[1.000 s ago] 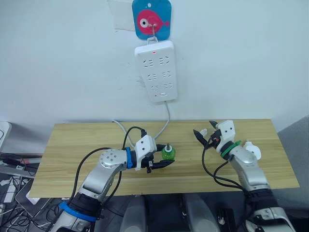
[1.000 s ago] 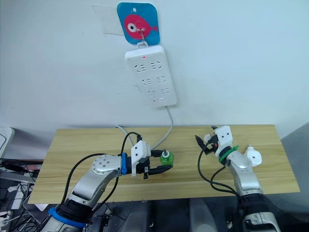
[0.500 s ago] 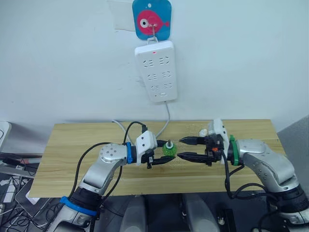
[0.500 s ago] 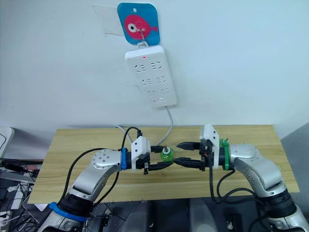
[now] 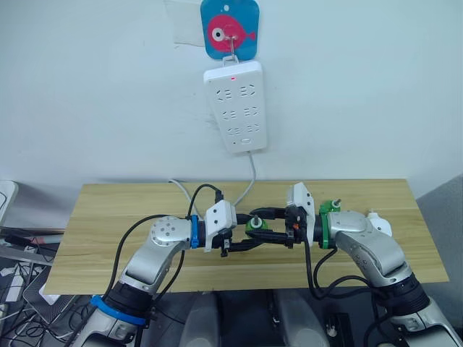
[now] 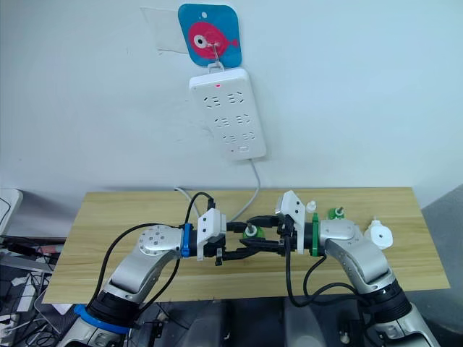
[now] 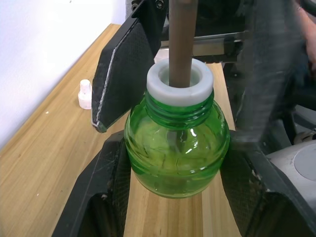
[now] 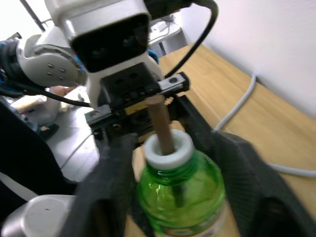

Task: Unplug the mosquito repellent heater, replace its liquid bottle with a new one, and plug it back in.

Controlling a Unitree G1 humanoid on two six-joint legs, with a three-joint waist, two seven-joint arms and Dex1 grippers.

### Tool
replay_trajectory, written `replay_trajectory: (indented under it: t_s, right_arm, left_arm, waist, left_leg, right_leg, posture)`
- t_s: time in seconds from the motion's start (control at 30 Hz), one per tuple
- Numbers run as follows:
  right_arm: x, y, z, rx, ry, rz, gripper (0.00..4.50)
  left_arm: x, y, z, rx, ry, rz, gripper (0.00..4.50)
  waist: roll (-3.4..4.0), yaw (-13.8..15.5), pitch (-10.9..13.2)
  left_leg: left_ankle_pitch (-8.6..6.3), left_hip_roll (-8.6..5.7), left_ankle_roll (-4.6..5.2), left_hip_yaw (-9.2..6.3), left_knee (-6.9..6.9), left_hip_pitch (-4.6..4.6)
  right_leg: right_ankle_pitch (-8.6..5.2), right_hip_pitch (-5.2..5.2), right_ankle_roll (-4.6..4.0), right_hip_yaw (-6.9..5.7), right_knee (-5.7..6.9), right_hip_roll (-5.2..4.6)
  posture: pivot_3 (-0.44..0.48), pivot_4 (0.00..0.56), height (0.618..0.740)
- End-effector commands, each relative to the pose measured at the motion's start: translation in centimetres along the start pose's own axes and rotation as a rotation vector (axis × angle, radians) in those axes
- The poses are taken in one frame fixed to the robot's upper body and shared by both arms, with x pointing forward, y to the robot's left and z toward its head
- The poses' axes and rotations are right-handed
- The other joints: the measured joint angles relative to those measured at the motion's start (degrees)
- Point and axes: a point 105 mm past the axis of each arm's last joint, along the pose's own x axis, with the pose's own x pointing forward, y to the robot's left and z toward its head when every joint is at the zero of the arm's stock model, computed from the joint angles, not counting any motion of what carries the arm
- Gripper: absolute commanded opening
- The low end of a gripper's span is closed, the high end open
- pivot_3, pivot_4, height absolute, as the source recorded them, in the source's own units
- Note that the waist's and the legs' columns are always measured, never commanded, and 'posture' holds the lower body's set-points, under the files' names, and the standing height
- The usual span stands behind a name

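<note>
Between the fingers of the left gripper (image 5: 246, 235) stands the green liquid bottle (image 7: 177, 145), its round body clamped on both sides by the black pads. The right gripper (image 6: 266, 235) meets it from the opposite side, fingers spread around the same bottle; contact cannot be confirmed. The bottle is translucent green with a white collar and a brown wick (image 7: 180, 37). The mosquito repellent heater (image 5: 377, 222), white and rounded, lies on the wooden table (image 5: 108, 217) beyond the right forearm, well apart from both grippers.

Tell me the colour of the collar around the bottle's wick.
White; the collar sits atop the green bottle, clearest in the left wrist view.
</note>
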Motion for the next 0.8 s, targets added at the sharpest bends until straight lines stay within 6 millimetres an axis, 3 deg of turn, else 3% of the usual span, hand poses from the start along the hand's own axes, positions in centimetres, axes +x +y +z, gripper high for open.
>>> replay_trajectory:
  t_s: [0.03,0.1,0.23,0.3,0.5,0.67,0.8]
  right_arm:
    - [0.1,0.6,0.5,-0.017,-0.023,0.036,1.37]
    - [-0.1,0.4,0.6,-0.026,-0.025,0.025,0.90]
    - [-0.7,-0.4,1.1,0.027,-0.064,-0.028,0.85]
    - [-1.4,-1.6,1.5,0.129,-0.119,-0.118,0.85]
    - [-4.1,-4.2,1.3,0.500,-0.281,-0.362,0.85]
    - [-4.8,-5.4,1.8,0.843,-0.494,-0.444,0.85]
    - [-4.9,-5.6,3.0,0.985,-0.597,-0.428,0.85]
  left_arm:
    - [0.2,-0.1,1.6,0.033,-0.064,0.000,2.21]
    - [0.1,0.0,1.9,0.009,-0.086,0.004,2.21]
    - [0.0,-0.1,2.2,-0.066,-0.118,0.004,2.21]
    - [-0.4,0.7,2.6,-0.090,-0.143,0.051,2.94]
    - [-0.9,2.3,4.8,-0.074,-0.286,0.235,4.49]
    - [0.1,2.3,5.8,0.068,-0.342,0.333,4.50]
    - [1.2,2.4,6.5,0.101,-0.386,0.368,4.50]
  waist:
    - [0.00,0.00,0.00]
    - [0.00,0.00,0.00]
    - [0.00,0.00,0.00]
    - [0.00,0.00,0.00]
    - [0.00,0.05,-0.01]
    - [0.00,-0.03,-0.02]
    - [0.01,-0.03,-0.04]
  left_leg:
    - [0.00,0.00,0.00,0.00,0.00,0.00]
    - [0.00,0.01,0.00,-0.01,0.00,0.00]
    - [0.00,0.01,0.00,-0.01,0.00,0.00]
    - [0.00,0.01,0.00,-0.02,0.00,0.00]
    - [0.00,0.03,0.00,-0.04,0.00,-0.02]
    - [0.00,0.04,0.00,0.00,-0.02,-0.02]
    - [0.00,0.01,0.00,0.03,-0.02,-0.03]
  right_leg:
    - [0.00,0.00,0.00,0.00,0.00,0.00]
    - [0.00,0.00,0.00,-0.01,0.00,0.01]
    - [0.00,0.00,0.00,0.00,0.00,0.00]
    - [0.00,0.00,0.00,-0.01,0.01,0.00]
    - [0.00,0.02,-0.01,0.00,0.00,-0.04]
    - [0.01,0.00,-0.01,0.11,0.03,-0.04]
    - [0.01,0.00,-0.02,0.12,0.04,-0.03]
  posture:
    - [-0.061,0.264,0.740]
    - [-0.061,0.264,0.740]
    - [-0.059,0.259,0.740]
    - [-0.063,0.259,0.740]
    - [-0.071,0.256,0.740]
    - [-0.076,0.249,0.740]
    - [-0.076,0.239,0.740]
